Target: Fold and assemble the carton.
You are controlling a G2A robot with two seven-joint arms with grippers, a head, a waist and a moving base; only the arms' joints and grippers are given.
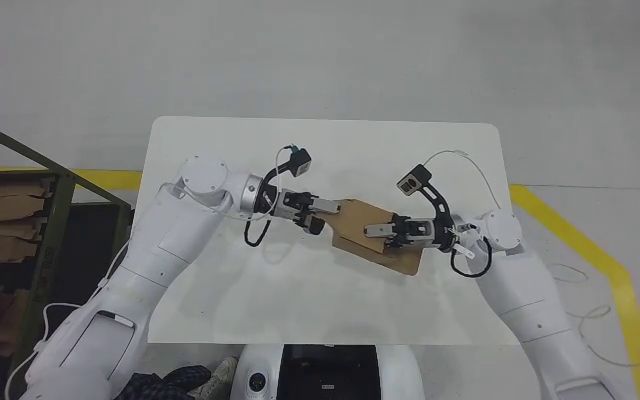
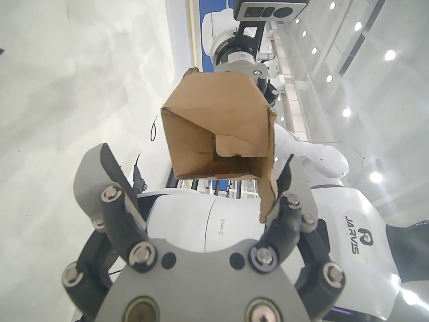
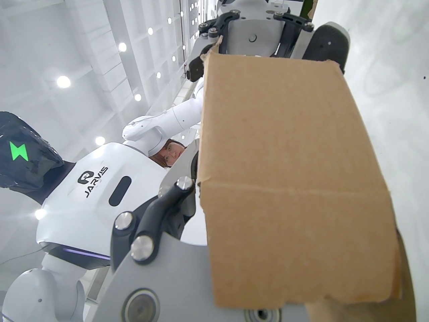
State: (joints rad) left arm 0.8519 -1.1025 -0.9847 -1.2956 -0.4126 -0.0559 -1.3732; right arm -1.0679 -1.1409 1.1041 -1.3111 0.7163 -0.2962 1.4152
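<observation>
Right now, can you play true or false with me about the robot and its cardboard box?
The carton is brown. True.
The left tool is squeezed shut. False: it is wide open.
The carton is folded flat. False: it is opened out into a box shape.
The carton end facing the left tool is open, so you can see inside. True.
The table is black. False: it is white.

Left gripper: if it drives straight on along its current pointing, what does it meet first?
The carton: its open end faces the open left gripper. The hanging flap beside one finger looks nearest, so it is probably first contact; depth is unclear.
</observation>
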